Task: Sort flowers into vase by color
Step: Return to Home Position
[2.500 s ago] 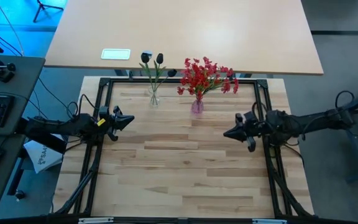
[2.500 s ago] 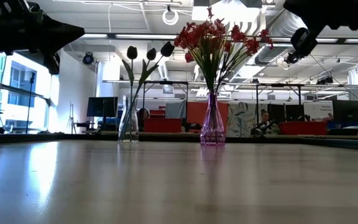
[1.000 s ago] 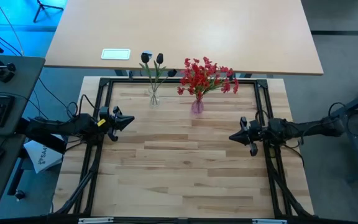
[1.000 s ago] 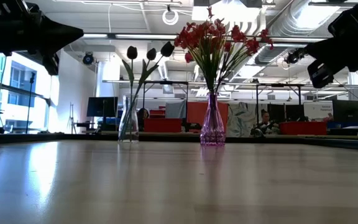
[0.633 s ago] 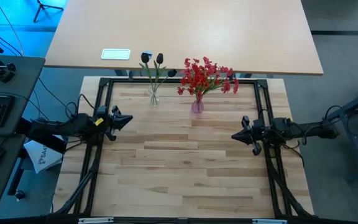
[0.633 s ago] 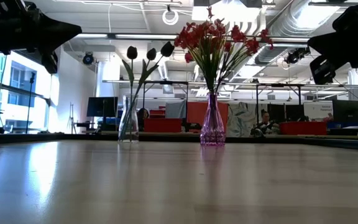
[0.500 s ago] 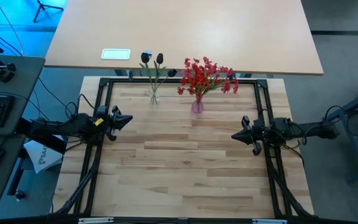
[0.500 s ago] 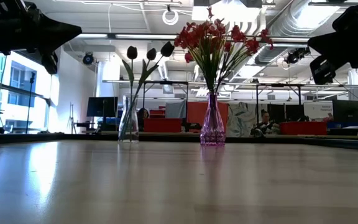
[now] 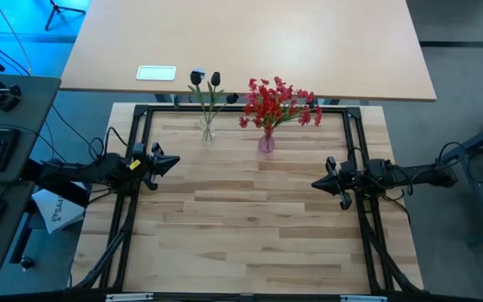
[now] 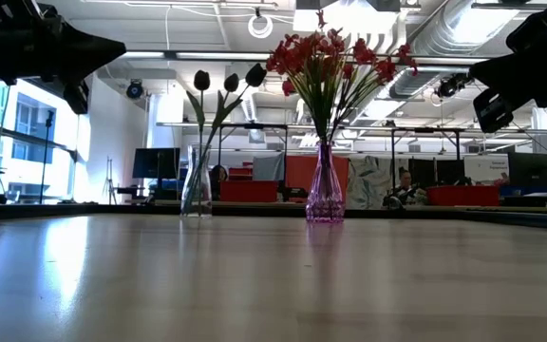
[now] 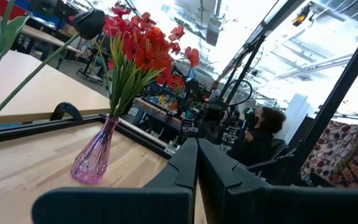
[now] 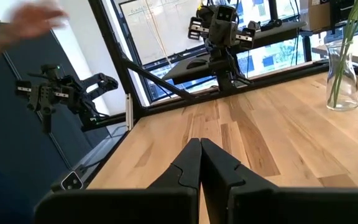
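Red flowers (image 9: 277,102) are seen standing in the pink vase (image 9: 266,143) at the back of the table (image 9: 250,226). The dark buds (image 9: 206,80) are held in the clear vase (image 9: 208,132) near it, on the left arm's side. No stem is seen lying on the table. The left gripper (image 9: 173,161) is positioned at the left edge and the right gripper (image 9: 317,182) at the right edge. Both pairs of fingers are pressed together, with nothing held. Both vases are judged top-heavy and could be tipped if an arm were swung toward the back edge.
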Action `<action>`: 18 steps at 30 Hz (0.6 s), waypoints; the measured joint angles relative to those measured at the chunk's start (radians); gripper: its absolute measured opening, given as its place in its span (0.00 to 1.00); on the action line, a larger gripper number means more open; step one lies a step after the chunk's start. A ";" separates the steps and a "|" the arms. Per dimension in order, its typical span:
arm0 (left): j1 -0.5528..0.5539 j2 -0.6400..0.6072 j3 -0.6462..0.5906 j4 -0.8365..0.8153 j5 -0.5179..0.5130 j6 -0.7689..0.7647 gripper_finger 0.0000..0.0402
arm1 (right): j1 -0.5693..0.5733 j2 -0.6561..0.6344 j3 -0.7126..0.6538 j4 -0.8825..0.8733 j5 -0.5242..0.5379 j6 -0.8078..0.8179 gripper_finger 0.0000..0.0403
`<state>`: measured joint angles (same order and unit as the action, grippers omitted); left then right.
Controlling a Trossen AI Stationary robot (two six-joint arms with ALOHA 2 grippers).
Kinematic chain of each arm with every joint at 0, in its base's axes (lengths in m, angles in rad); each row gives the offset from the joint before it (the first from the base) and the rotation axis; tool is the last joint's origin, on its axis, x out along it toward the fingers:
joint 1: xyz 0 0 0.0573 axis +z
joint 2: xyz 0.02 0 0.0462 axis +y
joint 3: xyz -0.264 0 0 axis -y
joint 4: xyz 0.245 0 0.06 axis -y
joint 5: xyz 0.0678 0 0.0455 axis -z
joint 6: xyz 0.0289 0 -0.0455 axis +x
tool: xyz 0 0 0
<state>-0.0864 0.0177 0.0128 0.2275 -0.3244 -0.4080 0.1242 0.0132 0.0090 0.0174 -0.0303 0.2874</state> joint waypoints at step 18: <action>0.000 0.000 0.000 0.001 0.000 0.000 0.00 | 0.000 0.003 0.001 -0.005 0.003 -0.325 0.00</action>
<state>-0.0862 0.0177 0.0128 0.2289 -0.3248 -0.4080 0.1242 0.0166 0.0101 0.0128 -0.0269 -0.0377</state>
